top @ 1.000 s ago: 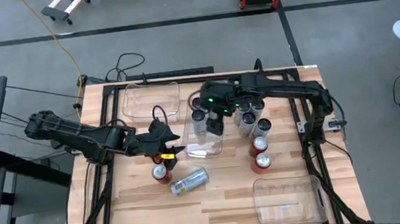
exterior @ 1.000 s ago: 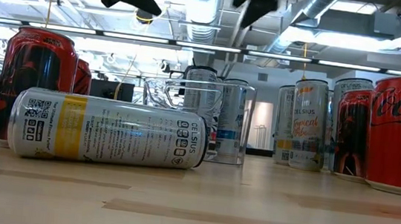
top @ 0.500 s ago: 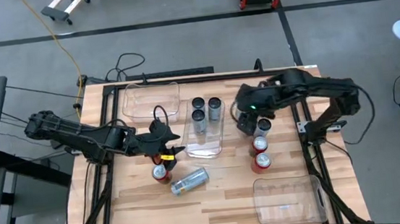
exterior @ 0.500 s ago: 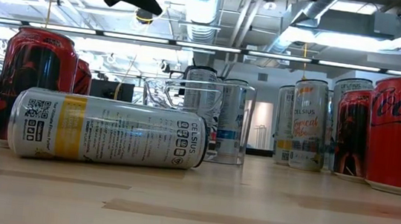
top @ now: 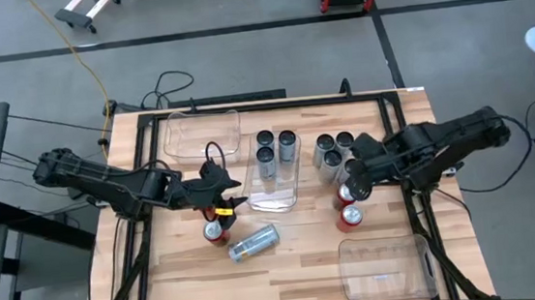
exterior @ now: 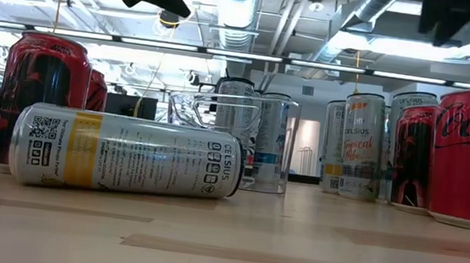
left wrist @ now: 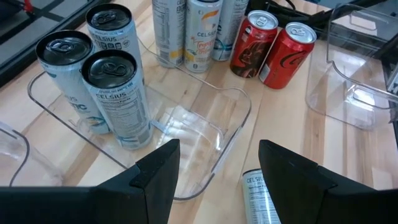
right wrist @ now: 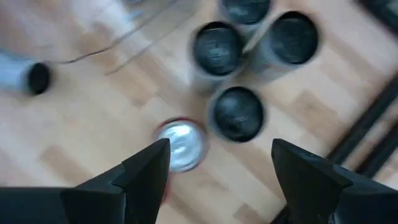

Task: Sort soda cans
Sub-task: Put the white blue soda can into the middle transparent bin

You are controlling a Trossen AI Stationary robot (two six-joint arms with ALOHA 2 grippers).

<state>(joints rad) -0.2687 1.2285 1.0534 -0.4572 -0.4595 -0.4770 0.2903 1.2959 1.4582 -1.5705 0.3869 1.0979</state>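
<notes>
My right hand [top: 356, 183] hangs over the right side of the worktop [top: 307, 263] with its fingers [right wrist: 146, 171] spread wide and nothing between them. Looking down past them, I see a red can's silver top [right wrist: 179, 144] directly below, and just beyond it a tight cluster of four upright dark-topped cans [right wrist: 237, 113]. From above, that cluster [top: 334, 150] stands beside the hand, with two red cans [top: 350, 217] nearer the front edge.

My left hand [top: 221, 195] hovers over the left-centre of the worktop, fingers [left wrist: 155, 177] parted about halfway and empty. Below it stands a red can [top: 215, 232], and a silver can [top: 253, 243] lies on its side just beside that one. Ahead of this hand, the middle clear bin [left wrist: 231, 121] holds three upright silver-grey cans [left wrist: 115, 93] grouped at its far end. A second clear bin [top: 202, 133] sits at the back left, a third [top: 385, 268] at the front right.
</notes>
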